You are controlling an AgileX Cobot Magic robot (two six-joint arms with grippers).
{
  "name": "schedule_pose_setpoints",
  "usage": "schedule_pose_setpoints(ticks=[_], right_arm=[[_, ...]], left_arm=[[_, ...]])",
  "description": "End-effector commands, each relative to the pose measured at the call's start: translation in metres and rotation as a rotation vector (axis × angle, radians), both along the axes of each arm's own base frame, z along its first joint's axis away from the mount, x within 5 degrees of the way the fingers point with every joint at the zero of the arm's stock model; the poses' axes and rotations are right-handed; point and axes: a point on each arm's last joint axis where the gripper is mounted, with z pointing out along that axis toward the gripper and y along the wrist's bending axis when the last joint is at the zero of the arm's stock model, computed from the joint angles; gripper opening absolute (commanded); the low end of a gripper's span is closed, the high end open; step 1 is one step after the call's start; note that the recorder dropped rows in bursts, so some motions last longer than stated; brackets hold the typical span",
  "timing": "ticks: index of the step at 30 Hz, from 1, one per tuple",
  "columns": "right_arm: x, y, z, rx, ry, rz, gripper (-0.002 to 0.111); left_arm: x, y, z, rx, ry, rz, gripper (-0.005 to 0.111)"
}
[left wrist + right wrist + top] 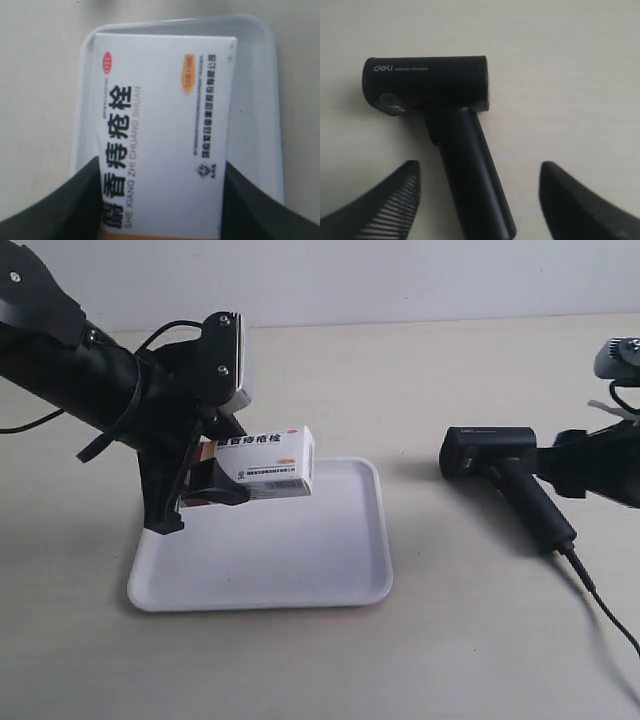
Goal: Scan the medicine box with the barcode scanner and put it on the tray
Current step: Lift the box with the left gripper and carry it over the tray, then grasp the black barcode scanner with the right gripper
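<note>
My left gripper (161, 162) is shut on the medicine box (165, 130), a white box with black Chinese text and an orange band at the gripped end. It hangs a little above the back left part of the white tray (300, 560). In the exterior view the box (268, 462) is level, held by the arm at the left (215, 480). The black barcode scanner (427, 82) lies flat on the table. My right gripper (479, 165) is open, still above and to the right of the scanner without touching it. In the exterior view the scanner (490, 455) lies right of the tray.
The scanner's black cable (600, 600) trails from the handle toward the front right corner. The tray's rim (255, 100) frames the box in the left wrist view. A grey camera housing (622, 355) sits above the right arm. The table is pale beige.
</note>
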Motion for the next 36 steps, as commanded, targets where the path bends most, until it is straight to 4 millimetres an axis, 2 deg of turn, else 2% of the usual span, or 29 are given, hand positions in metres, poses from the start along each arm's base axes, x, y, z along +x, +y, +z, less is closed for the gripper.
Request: schedule_pose_setpoints(ticks=[1,6,10,17,21,24,29,36], right_arm=[[0.020,0.007,-0.015,-0.034,0.034,0.033,0.086],[0.033,0.012,-0.027,-0.062,0.072,0.060,0.089],[0.044,0.033,-0.029,-0.088,0.053,0.155,0.088],[0.062,0.039,-0.053,-0.127,0.103,0.186,0.088],[0.074,0.038,-0.059,-0.136,0.107,0.182,0.088],[0.078,0.030,-0.063,-0.141,0.115,0.163,0.078],[0.080,0.029,-0.069,-0.149,0.116,0.167,0.052],[0.077,0.028,-0.063,-0.155,0.137,0.172,0.020]], left_arm=[[0.005,0.001,0.001,-0.030,-0.030,0.045,0.003],[0.005,0.000,0.002,-0.041,-0.028,0.043,0.003],[0.005,-0.001,0.002,-0.045,-0.027,0.047,0.003],[0.006,-0.002,-0.003,-0.041,-0.011,0.043,0.003],[0.007,-0.002,-0.007,-0.040,-0.003,0.041,0.003],[0.007,-0.002,-0.007,-0.040,-0.003,0.041,0.003],[0.007,-0.002,-0.007,-0.040,-0.003,0.041,0.003],[0.008,-0.003,-0.009,-0.033,-0.013,0.028,0.003]])
